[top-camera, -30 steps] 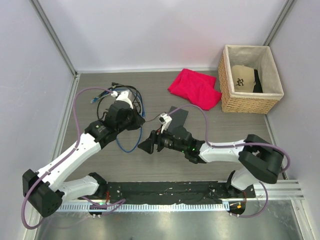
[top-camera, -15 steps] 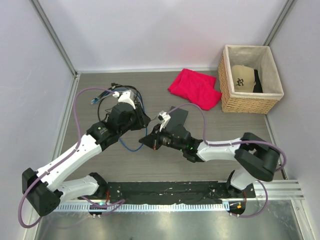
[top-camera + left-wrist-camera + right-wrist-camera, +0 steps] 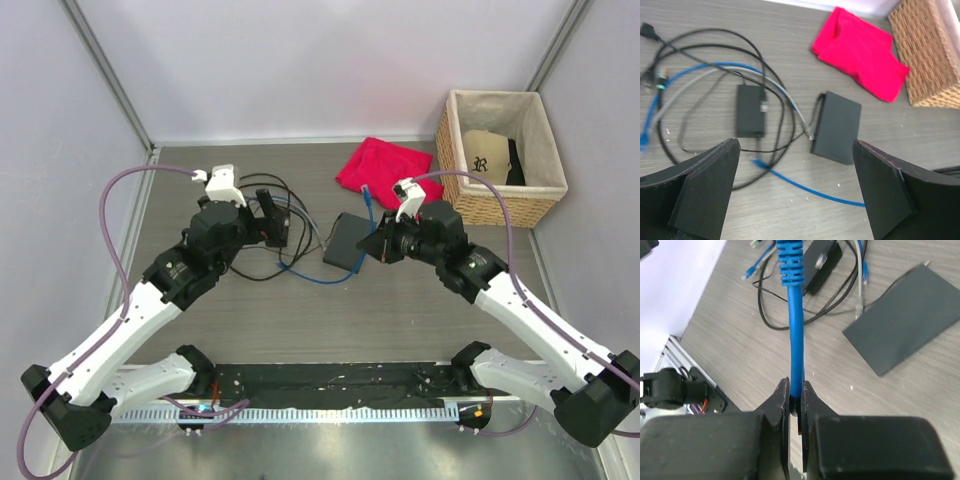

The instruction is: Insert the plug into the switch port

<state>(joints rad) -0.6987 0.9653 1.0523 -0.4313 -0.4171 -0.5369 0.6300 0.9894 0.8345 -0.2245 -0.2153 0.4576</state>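
So the grey bench (image 3: 300,320) is carrying everything, with the wicker basket (image 3: 495,210) sitting at the far right and a red cloth (image 3: 388,175) lying just left of it. The switch (image 3: 345,245) is lying flat mid-bench, its long axis running roughly away from the arms with the far end leaning a bit right. I'm not making out the sockets in any view. The black power brick (image 3: 750,111) is lying left of it in a tangle of black, grey and blue leads. The left wrist view is giving the clear look at that, plus a grey lead's end lying just beside the switch's left long edge. The left gripper (image 3: 795,146) is hanging over the tangle with its jaws spread wide, gripping nothing. The right gripper (image 3: 794,390) is hovering just beside the switch's right edge. Its own wrist view is showing the jaws pinching the blue cable (image 3: 796,335) behind the plug (image 3: 789,257), which is pointing straight out past the fingertips, raised off the bench and apart from the switch.
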